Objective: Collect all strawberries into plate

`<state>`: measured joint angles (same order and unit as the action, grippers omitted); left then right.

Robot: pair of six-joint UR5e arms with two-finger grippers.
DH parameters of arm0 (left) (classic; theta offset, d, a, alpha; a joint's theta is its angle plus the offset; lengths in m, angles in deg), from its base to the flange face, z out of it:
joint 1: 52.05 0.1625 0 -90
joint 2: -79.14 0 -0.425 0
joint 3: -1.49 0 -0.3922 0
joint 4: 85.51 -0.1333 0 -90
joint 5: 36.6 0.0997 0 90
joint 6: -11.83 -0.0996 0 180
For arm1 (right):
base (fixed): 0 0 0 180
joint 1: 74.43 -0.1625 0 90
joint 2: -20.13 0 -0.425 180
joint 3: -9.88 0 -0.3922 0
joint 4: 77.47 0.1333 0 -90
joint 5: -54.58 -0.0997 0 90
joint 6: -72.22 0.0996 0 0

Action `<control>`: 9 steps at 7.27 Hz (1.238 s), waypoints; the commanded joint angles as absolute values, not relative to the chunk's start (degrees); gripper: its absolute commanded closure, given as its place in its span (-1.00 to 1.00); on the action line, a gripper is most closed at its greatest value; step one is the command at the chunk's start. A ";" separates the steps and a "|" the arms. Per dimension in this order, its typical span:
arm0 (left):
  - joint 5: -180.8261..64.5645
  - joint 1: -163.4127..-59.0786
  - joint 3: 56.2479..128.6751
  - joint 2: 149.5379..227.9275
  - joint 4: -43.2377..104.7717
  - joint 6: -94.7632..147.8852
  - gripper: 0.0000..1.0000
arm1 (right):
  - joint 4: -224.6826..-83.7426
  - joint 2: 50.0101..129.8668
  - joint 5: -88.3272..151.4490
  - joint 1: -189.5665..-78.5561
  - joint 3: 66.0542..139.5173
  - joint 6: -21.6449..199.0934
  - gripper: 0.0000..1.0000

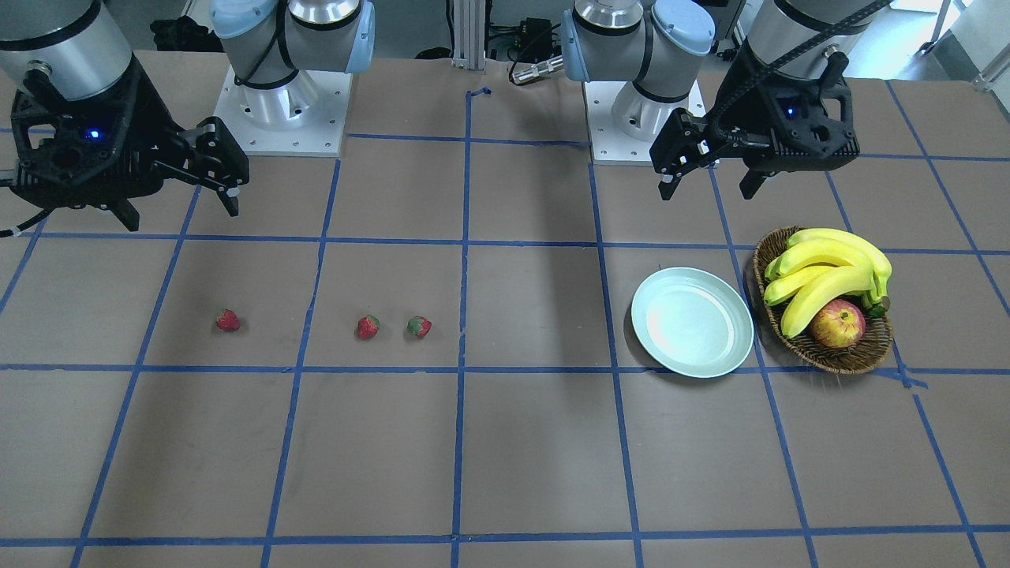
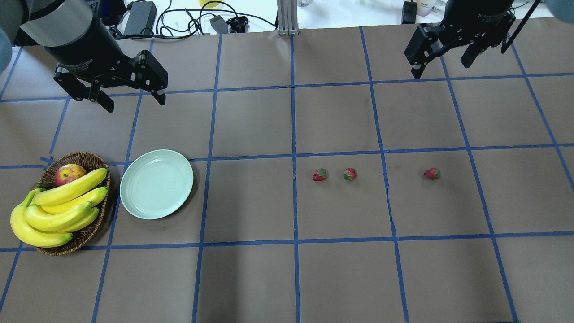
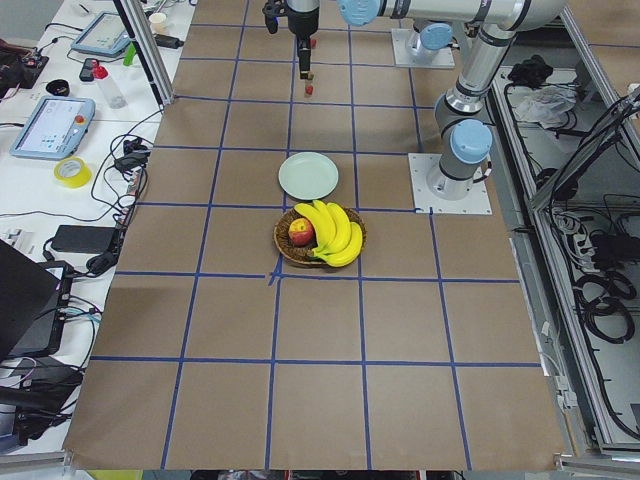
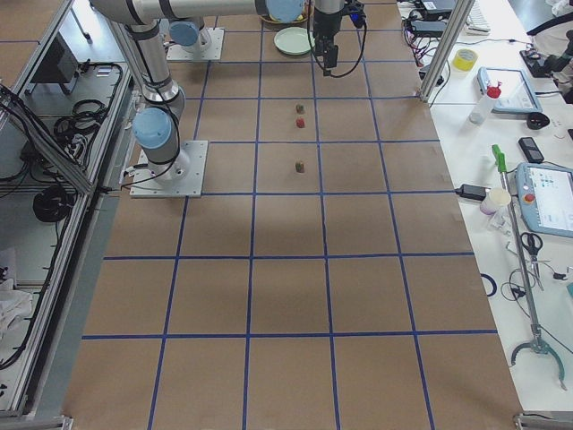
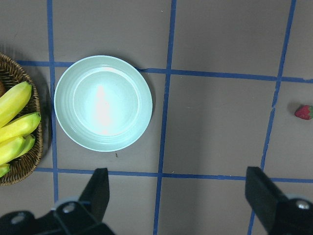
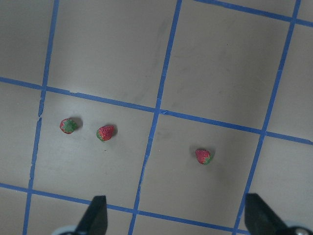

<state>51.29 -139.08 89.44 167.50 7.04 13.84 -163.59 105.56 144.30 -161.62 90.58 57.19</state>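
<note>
Facing the robot, the front view shows three small red strawberries with green caps [image 1: 367, 326] in a row on the brown table [image 1: 536, 442], well apart from the round pale mint-green plate [image 1: 637, 315], both the right gripper [image 1: 181, 217] and left gripper [image 1: 708, 193] hanging wide open and empty. Overhead, two berries lie near each other, so a descending finger could knock the neighbour away, and the brown wicker basket [image 2: 84, 157] just beside the plate could catch a late release. Wrist views show small rounded fruit that a shallow pinch could drop.
</note>
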 commanded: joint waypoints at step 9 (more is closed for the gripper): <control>52.00 -139.06 91.05 167.38 6.95 13.76 -1.00 | -163.77 105.39 145.02 -161.62 90.83 57.37 -1.00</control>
<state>51.98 -139.08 91.08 167.38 7.06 13.76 -163.68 105.48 144.87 -161.58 90.87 57.24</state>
